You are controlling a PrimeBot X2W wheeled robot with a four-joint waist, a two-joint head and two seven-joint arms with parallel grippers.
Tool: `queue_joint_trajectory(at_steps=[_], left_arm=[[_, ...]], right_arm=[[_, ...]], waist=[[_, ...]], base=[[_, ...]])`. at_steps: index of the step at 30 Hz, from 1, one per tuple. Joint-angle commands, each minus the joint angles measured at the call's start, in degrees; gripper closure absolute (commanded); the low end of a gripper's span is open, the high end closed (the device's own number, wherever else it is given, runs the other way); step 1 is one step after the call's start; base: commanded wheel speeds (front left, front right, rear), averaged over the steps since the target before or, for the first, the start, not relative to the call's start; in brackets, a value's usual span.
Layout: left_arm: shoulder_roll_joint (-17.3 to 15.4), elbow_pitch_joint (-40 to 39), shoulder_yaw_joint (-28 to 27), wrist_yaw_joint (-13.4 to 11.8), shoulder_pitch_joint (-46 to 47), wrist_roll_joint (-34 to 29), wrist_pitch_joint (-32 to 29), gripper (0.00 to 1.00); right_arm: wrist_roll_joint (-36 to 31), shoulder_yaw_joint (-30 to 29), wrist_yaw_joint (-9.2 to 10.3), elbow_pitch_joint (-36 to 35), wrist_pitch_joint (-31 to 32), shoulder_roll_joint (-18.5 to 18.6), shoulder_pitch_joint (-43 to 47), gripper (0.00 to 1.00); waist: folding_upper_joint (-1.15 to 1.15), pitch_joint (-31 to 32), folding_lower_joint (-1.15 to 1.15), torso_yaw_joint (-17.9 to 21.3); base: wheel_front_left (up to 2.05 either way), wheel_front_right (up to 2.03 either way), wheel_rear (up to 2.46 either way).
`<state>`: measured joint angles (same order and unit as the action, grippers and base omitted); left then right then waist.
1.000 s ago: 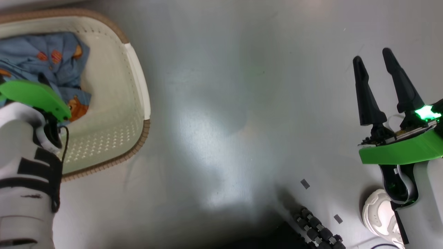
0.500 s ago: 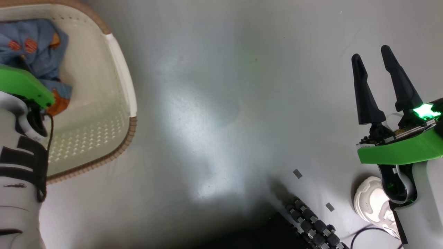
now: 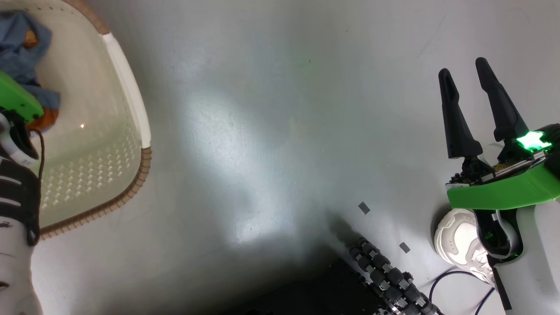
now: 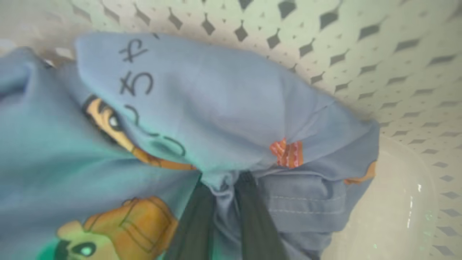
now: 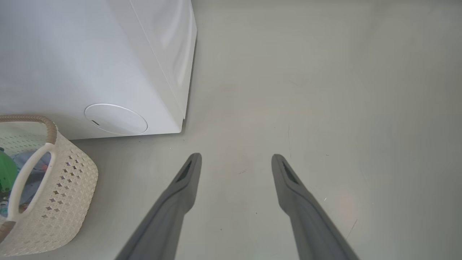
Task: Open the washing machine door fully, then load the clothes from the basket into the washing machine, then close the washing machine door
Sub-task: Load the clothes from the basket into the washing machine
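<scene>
Here, the 2 left fingers (image 4: 195, 220) are pinching narrowly on a fold of the clothes (image 4: 202, 108), bunched crosswise past their tips inside the basket (image 4: 361, 47). The 2 right fingers (image 5: 306, 216) are hanging wide apart over the floor (image 5: 325, 90), the washing machine (image 5: 72, 54) ahead-left.

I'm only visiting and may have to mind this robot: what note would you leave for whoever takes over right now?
Left hand: closed on a fold of the blue clothes, down inside the basket.
Right hand: open, holding nothing, over bare floor.
Washing machine stands beside the basket.
Done: clothes gripped.
Left: lift them out, load them, close the door; check it is fully open first.
</scene>
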<state>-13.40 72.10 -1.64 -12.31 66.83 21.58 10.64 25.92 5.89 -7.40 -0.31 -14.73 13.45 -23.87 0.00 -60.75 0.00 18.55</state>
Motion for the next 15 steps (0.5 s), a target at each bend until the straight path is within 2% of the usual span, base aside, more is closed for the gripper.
queue_joint_trajectory(at_steps=[1, 15], left_arm=[[-1.9, -0.2, -0.2, -0.4, -1.4, -0.1, 0.5, 1.00], [0.5, -0.5, -0.3, -0.5, -6.7, 1.2, 3.9, 1.00]], right_arm=[[1.1, 0.8, -0.09, -1.1, -0.3, 0.6, 2.4, 0.00], [0.9, 0.2, -0.09, -0.8, -0.3, 0.4, 2.4, 0.00]], waist=[[0.00, -0.2, 0.00, 0.1], [0.00, 5.7, 0.00, -3.4]], base=[[0.00, 0.00, 0.00], [0.00, 0.00, 0.00]])
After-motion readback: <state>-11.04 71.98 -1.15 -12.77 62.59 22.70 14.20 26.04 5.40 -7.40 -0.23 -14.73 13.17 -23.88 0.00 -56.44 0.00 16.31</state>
